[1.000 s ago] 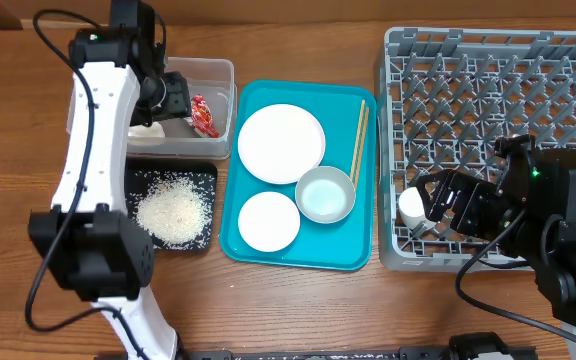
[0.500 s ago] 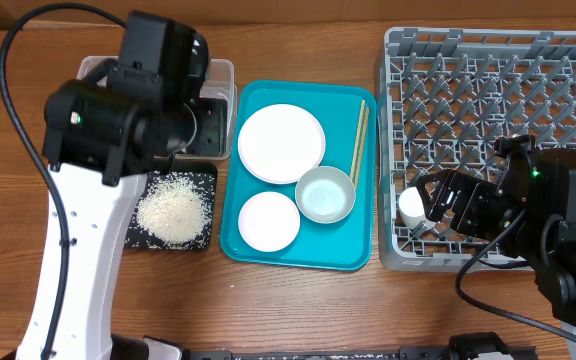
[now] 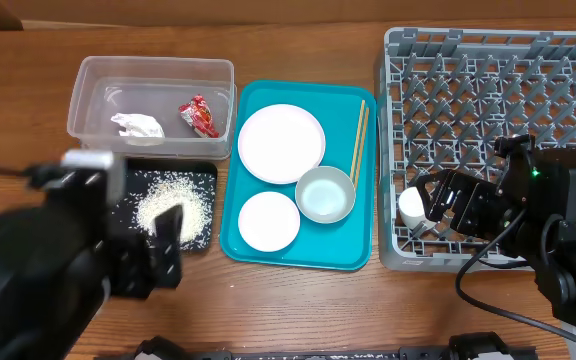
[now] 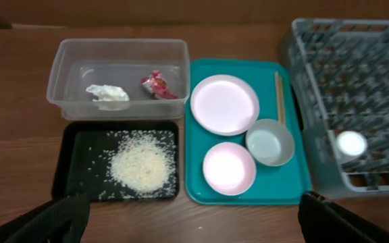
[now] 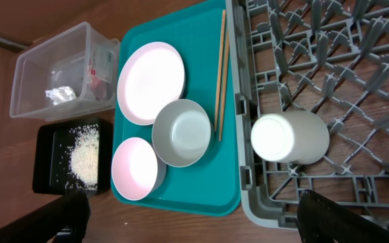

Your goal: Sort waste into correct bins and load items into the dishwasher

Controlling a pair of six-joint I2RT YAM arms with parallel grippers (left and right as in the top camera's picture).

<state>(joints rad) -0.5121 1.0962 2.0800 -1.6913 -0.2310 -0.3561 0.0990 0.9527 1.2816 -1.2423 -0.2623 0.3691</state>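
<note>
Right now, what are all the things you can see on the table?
table: one, brown wood, under everything
clear tub: one, see-through, back left
tissue: one, white, crumpled, in the clear tub
wrapper: one, red, crumpled, in the clear tub
black tray: one, black, in front of the clear tub
rice: one loose pile, white, in the black tray
teal tray: one, teal, middle
plate: one, white, on the teal tray
bowls: two, whitish, on the teal tray
chopsticks: one pair, wooden, on the teal tray's right side
rack: one, grey, right
cup: one, white, in the rack
left hand: one, black, open, empty
right hand: one, black, open, near the cup
</note>
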